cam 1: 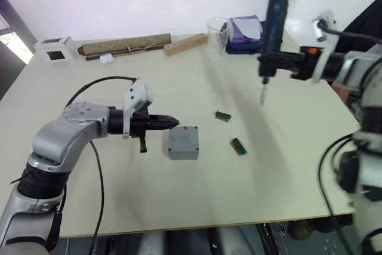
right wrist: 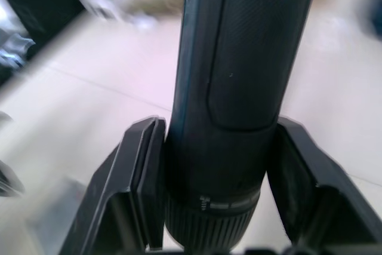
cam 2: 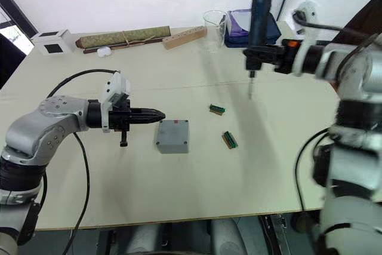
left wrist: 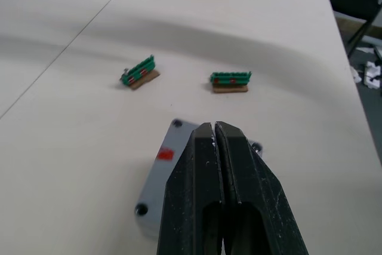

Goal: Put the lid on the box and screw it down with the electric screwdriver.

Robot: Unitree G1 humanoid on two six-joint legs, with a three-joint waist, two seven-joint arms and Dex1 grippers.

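green connectors (cam 2: 217, 109) (cam 2: 230, 140) | white cube (cam 2: 52, 40) | perhaps rolled mat (cam 2: 122, 37)

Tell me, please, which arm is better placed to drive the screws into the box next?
The right: its gripper already holds the electric screwdriver upright, bit down, above the table. The left gripper is shut and empty beside the box.
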